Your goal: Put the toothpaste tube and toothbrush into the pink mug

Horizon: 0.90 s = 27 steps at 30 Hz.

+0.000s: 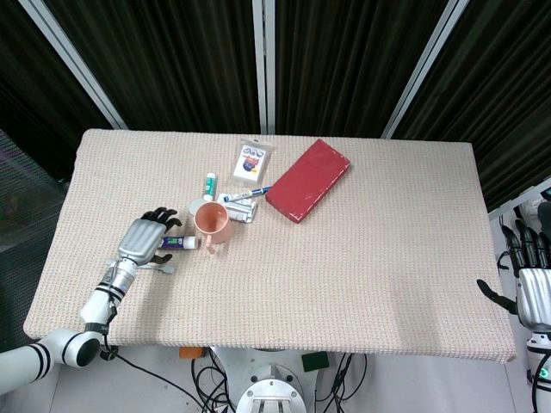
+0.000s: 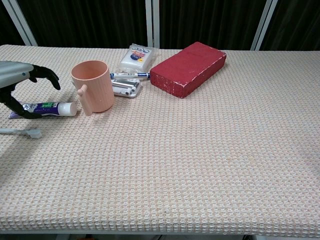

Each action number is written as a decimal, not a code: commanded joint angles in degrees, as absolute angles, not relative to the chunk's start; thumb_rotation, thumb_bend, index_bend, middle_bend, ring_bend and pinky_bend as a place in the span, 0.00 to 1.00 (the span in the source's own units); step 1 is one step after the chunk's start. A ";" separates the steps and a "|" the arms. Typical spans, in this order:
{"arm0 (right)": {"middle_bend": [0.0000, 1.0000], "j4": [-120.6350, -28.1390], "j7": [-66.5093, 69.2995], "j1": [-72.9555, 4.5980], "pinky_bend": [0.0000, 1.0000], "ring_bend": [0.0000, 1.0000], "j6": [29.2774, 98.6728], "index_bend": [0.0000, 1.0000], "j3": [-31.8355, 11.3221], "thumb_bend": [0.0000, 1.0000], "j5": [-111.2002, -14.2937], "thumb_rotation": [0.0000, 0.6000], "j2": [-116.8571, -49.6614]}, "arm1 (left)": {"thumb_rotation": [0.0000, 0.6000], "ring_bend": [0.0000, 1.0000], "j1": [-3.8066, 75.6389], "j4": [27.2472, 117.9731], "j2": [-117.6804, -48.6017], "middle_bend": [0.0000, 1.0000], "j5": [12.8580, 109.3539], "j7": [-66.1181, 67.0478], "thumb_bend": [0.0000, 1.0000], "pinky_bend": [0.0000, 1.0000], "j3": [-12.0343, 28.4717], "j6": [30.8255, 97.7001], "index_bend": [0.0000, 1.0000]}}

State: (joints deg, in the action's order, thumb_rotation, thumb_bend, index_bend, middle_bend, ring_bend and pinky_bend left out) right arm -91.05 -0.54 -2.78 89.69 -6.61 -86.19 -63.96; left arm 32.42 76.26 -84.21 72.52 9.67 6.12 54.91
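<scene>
The left hand (image 2: 20, 87) arches over the tube (image 2: 47, 108), fingers spread, nothing gripped yet, probably placed for a grasp. The tube lies flat just left of the upright mug (image 2: 93, 85), cap toward it. The toothbrush (image 2: 22, 132) lies nearer, beside the hand. The right hand (image 1: 534, 288) hangs off the table's (image 2: 210, 160) right edge, open and idle
</scene>
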 commanded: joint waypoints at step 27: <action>0.00 -88.79 1.38 -2.21 0.00 0.00 89.88 0.00 -6.13 0.34 -85.80 1.00 -64.43 | 1.00 0.09 33.19 69.87 -88.80 0.16 70.24 9.90 0.26 0.23 5.69 53.29 0.47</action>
